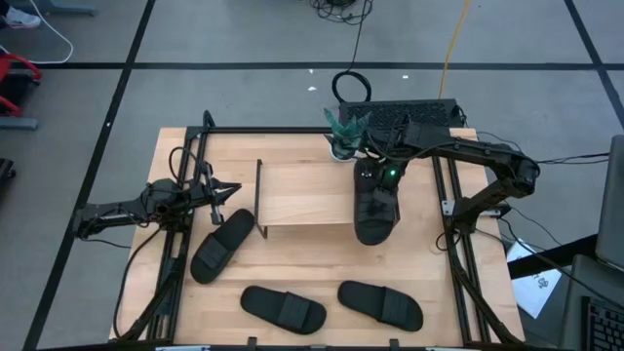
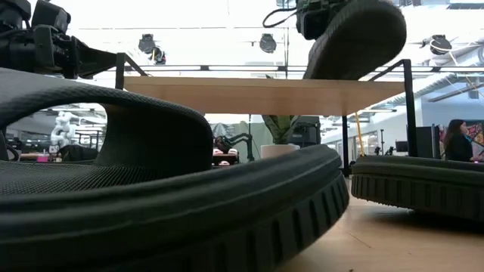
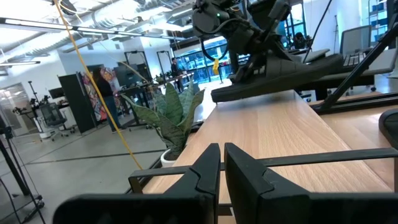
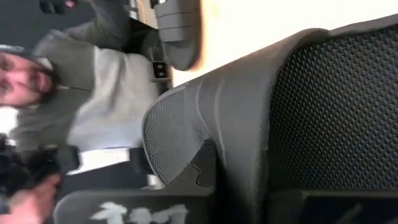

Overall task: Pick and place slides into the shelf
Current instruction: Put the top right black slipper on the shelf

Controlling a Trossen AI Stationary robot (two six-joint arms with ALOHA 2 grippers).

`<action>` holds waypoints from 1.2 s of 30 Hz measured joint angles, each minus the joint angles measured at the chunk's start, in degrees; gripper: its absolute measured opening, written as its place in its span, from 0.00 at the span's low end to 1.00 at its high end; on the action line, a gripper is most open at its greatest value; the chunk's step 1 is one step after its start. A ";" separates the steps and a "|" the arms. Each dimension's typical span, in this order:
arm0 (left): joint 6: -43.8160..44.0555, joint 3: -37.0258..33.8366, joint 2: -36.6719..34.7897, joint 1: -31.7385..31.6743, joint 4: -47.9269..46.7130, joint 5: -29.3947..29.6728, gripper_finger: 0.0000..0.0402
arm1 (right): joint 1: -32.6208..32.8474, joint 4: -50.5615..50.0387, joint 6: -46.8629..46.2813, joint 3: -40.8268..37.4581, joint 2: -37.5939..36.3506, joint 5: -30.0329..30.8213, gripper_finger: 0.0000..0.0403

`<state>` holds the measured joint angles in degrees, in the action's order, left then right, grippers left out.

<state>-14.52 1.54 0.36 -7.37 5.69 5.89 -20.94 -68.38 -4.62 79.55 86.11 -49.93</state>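
Note:
Four black slides show. One (image 1: pixel 222 244) lies on the table left of the shelf, and two (image 1: pixel 283 308) (image 1: pixel 380 304) lie along the near edge. My right gripper (image 1: pixel 375 183) is shut on the fourth slide (image 1: pixel 376 213) over the right end of the shelf's light top board (image 1: pixel 302 195). In the low view this slide (image 2: pixel 355 38) hangs tilted above the board (image 2: pixel 265 94). My left gripper (image 1: pixel 232 189) waits shut, left of the shelf's wire frame (image 1: pixel 258 195), with its fingers together (image 3: pixel 221 163). My right gripper holds the slide by its wide strap (image 4: pixel 230 112). One finger (image 4: pixel 202 169) reaches under the strap into the opening; the other is hidden behind the strap. It comes from above and from the far side. The slide is tilted, its lower end (image 2: pixel 316 69) at the board; whether they touch, I cannot tell.
A potted plant (image 1: pixel 346 132) stands at the far edge behind the shelf. Dark rails (image 1: pixel 453 244) run along the table's left and right sides. A person (image 4: pixel 93 93) shows beyond the table in the right wrist view. Bare wood (image 1: pixel 292 258) lies between the shelf and the near slides.

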 joint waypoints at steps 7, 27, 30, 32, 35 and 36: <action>-0.02 0.00 0.01 0.01 -0.16 0.00 0.08 | -2.94 -0.43 -3.74 0.00 0.07 0.63 0.01; -0.42 -0.07 0.02 0.00 -1.69 0.02 0.08 | -3.70 1.77 2.16 0.17 5.20 5.60 0.01; -0.39 -0.07 0.02 -0.01 -1.70 0.04 0.08 | -3.70 1.82 2.44 0.17 5.22 6.02 0.01; -0.37 -0.07 0.02 -0.01 -1.68 0.04 0.08 | -3.68 1.89 2.60 0.17 5.22 6.12 0.03; -0.36 -0.07 0.02 -0.01 -1.68 0.04 0.08 | -3.68 1.90 2.67 0.17 5.22 6.18 0.10; -0.36 -0.07 0.02 -0.01 -1.68 0.04 0.08 | -3.68 1.94 2.67 0.17 5.23 6.20 0.13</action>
<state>-14.88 1.48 0.38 -7.38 4.01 5.93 -24.62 -66.44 -1.96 79.72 91.33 -43.73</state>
